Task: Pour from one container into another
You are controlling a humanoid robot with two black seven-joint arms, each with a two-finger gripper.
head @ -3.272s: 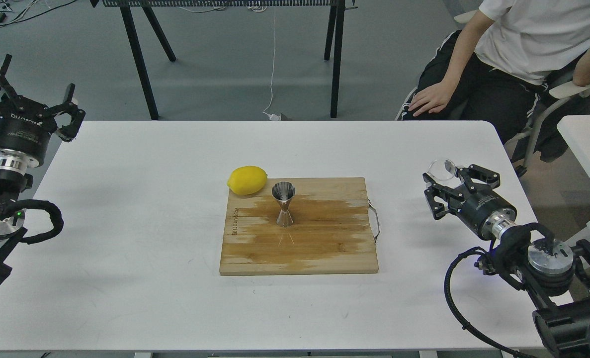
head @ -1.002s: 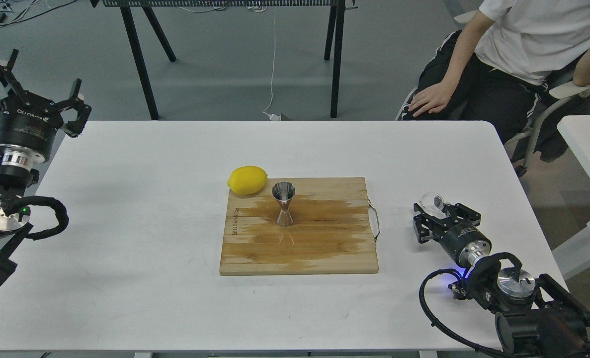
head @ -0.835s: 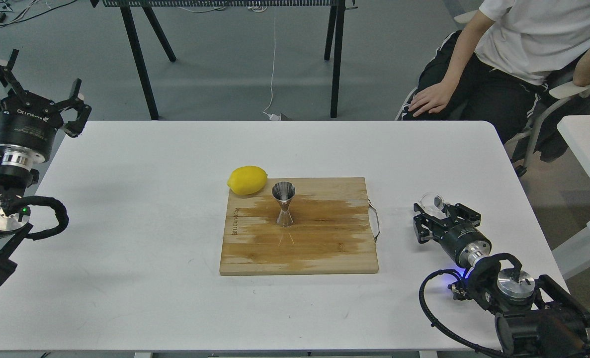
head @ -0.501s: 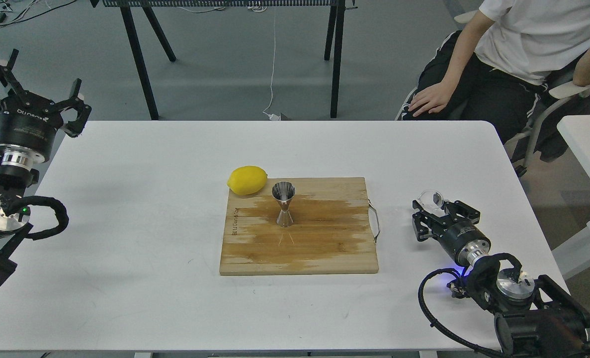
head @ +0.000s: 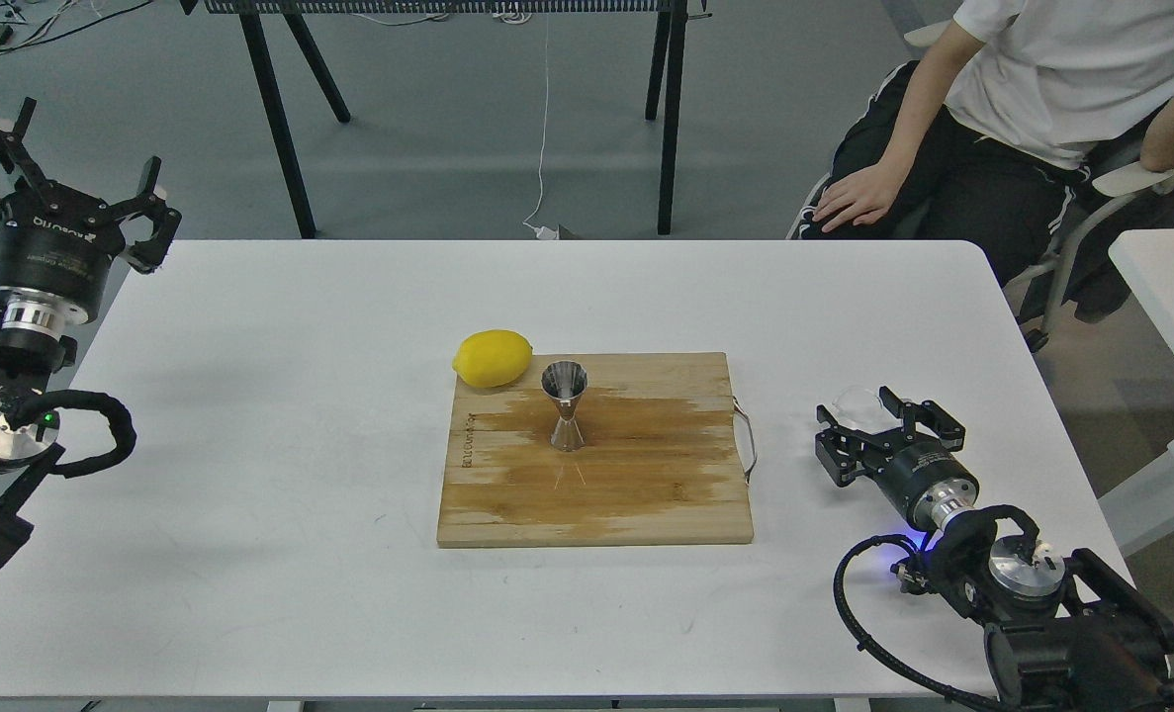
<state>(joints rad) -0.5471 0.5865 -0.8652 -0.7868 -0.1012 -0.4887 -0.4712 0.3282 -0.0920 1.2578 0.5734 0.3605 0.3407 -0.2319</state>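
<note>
The clear glass cup (head: 856,400) rests on the white table right of the board, between the tips of my right gripper (head: 871,423). That gripper lies low over the table, and its fingers are spread wider than the cup, so it is open. The steel jigger (head: 565,406) stands upright on the wooden cutting board (head: 646,494), well left of the cup. My left gripper (head: 74,188) is open and empty, raised beyond the table's far-left corner.
A yellow lemon (head: 493,358) lies at the board's far-left corner, close to the jigger. A metal handle (head: 748,445) sticks out of the board's right side. A seated person (head: 1022,109) is beyond the table's far-right corner.
My right arm came down and toward me with the cup, setting it low on the table. In the last half second its fingers spread apart and let the cup go. The left arm barely moved.
</note>
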